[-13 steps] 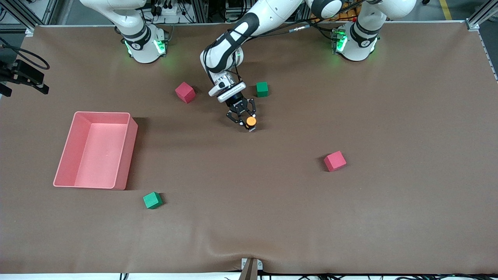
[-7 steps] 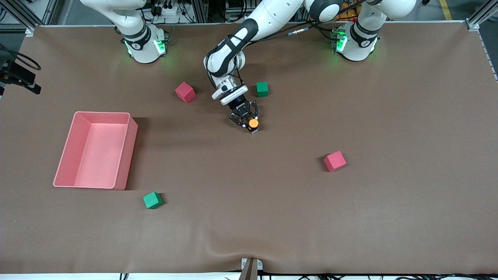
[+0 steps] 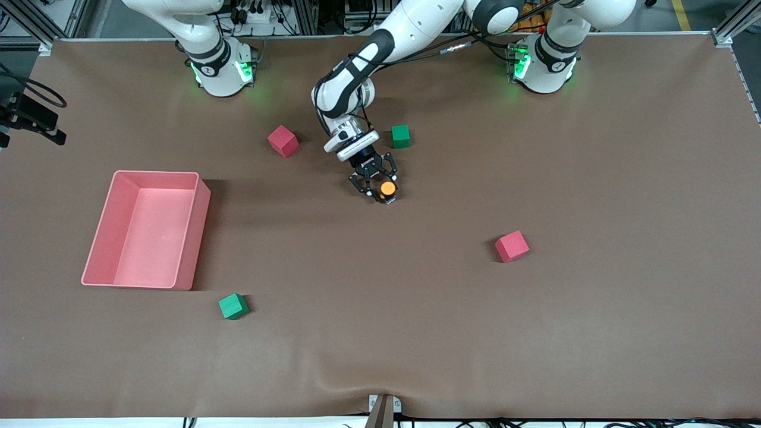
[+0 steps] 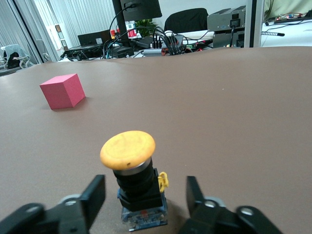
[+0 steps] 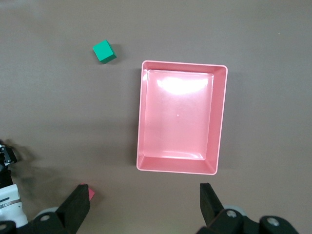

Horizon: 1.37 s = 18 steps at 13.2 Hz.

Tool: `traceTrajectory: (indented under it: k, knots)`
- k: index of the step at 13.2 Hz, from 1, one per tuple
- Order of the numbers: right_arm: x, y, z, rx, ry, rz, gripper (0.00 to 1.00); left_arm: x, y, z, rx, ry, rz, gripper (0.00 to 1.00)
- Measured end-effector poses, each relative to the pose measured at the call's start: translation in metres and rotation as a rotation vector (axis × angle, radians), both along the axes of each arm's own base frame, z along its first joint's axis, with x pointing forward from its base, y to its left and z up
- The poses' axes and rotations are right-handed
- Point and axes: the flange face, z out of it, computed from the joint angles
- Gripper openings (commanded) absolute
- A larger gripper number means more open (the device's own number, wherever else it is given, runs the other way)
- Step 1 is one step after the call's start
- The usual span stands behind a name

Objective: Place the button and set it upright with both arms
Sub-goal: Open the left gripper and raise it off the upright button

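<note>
The button [image 3: 387,188] stands upright on the brown table, orange cap [image 4: 128,148] on top of its black body, near the table's middle. My left gripper [image 3: 382,192] is low over the table and straddles it. In the left wrist view the left gripper [image 4: 146,195] is open, with a gap between each finger [image 4: 92,197] and the button's body. My right gripper [image 5: 144,195] hangs open and empty high over the table by the pink bin [image 5: 141,117]; the front view shows its hand at the left edge.
A pink bin [image 3: 199,226] lies toward the right arm's end. A red cube [image 3: 283,141] and a green cube [image 3: 401,136] flank the left arm's wrist. Another red cube [image 3: 512,246] and green cube [image 3: 233,306] sit nearer the front camera.
The left gripper came down a little with the button, then its fingers opened off it; the button now stands free on the table. The right arm has barely moved.
</note>
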Motion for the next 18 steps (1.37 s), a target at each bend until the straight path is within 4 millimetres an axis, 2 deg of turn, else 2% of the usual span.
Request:
traceTrajectory:
  k: [5, 8, 11, 14, 16, 18]
  knots:
    - [0.003, 0.001, 0.003, 0.007, -0.03, 0.0, 1.0, -0.003, -0.006, 0.005, -0.014, 0.001, -0.004, 1.0]
    - [0.005, 0.001, 0.005, 0.007, -0.049, 0.0, 1.0, -0.015, -0.018, 0.027, -0.06, 0.038, 0.022, 1.0]
    - [0.005, 0.0, 0.005, 0.007, -0.05, -0.001, 1.0, -0.02, -0.03, 0.069, -0.089, 0.111, 0.049, 1.0]
    - [0.005, -0.002, 0.006, 0.006, -0.056, -0.005, 1.0, -0.011, -0.034, 0.124, -0.078, 0.224, 0.06, 1.0]
    - [0.006, -0.002, 0.006, 0.006, -0.058, -0.006, 1.0, 0.017, -0.026, 0.16, -0.076, 0.289, 0.075, 1.0]
    - [0.006, -0.002, 0.006, 0.006, -0.059, -0.005, 1.0, 0.058, -0.009, 0.198, -0.076, 0.36, 0.089, 1.0]
